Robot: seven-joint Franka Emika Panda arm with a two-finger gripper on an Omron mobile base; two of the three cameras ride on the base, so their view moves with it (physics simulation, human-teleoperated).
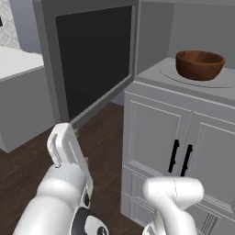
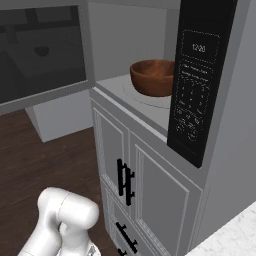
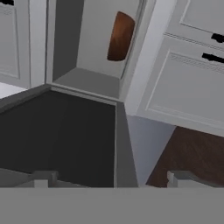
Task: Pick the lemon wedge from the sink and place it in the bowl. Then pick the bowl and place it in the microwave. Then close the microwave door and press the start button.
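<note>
We judge the bowl-in-microwave step done and the door-closing step in hand; the bowl (image 1: 200, 64) sits on the pale turntable (image 1: 202, 80) inside the microwave (image 2: 150, 75), well ahead of the gripper (image 3: 111, 179) and up to its right as the left base camera has it; whether the lemon wedge lies in the bowl we cannot tell, the inside being too dark and shallowly seen.

The microwave door (image 1: 94, 59) stands swung wide open, its near-black window facing out; in the hand camera the door's dark panel lies straight ahead of the fingertips (image 3: 43, 178), close in front, with the open cavity and the bowl farther beyond it.

Gripper: jaws spread wide, released, nothing between them; no contact with the door that we can make out, though the tips sit near its lower edge; the hand hangs low, below the door's bottom corner in the left base camera.

Next move, as we read it: bring the hand against the outer face of the door and push it round toward the cavity until it shuts; the swing is long, so the push has to follow the arc; then up to the control panel (image 2: 197, 85) on the far side of the cavity for the start button.

Risk, in our judgement: the fingers slipping off the door's edge mid-swing.
</note>
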